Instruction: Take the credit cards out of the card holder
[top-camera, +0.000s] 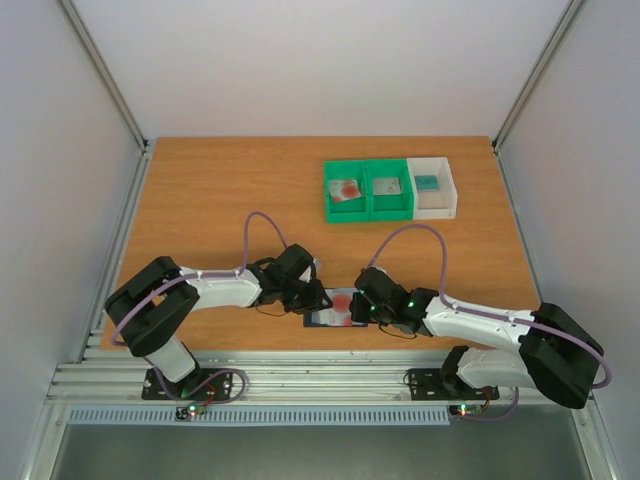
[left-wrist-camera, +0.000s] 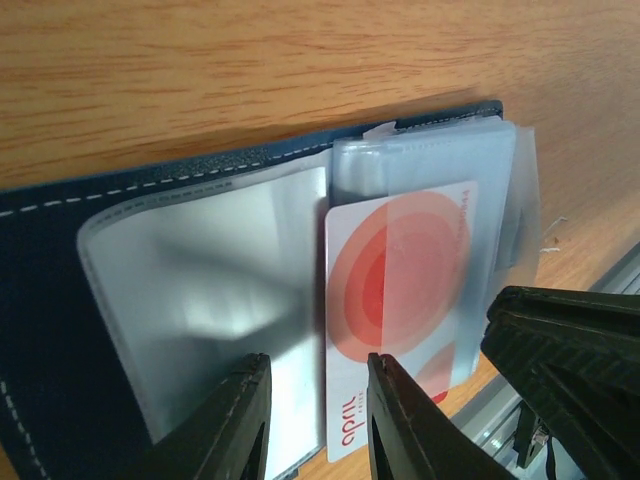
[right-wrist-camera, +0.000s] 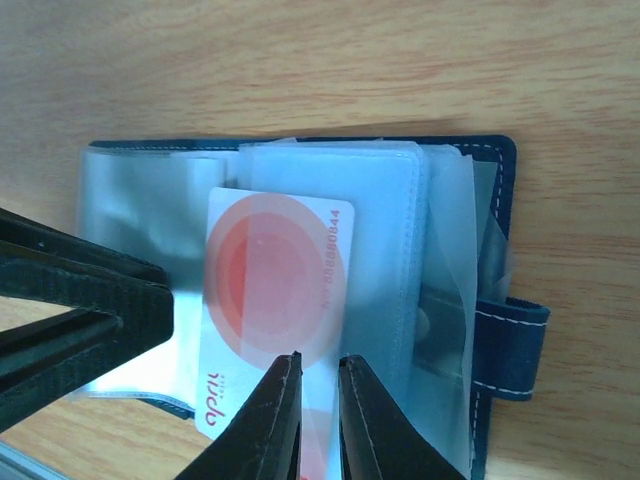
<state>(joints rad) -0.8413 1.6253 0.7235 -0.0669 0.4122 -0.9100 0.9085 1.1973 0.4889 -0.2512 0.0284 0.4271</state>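
While the card holder lies spread open and flat at the middle of the tabletop's near edge, both arms bend inward over it, one from each side. A red-and-white credit card rests on the open holder, partly under a clear plastic sleeve. Its lettered end is free of the sleeve, next to the fingertips of both arms.

The left pincer stands partly open. Its two fingertips straddle the card's left edge with a plain gap between them and nothing clamped. The right pincer is set over the card's sleeve-covered side with its jaws almost together. The card's pink face shows through the sliver between them, and I cannot tell whether they pinch the card or the sleeve.

On one short side of the holder a navy side tab sticks out. Two joined green bins and a white bin stand in a row toward the far right corner, well apart from the holder.
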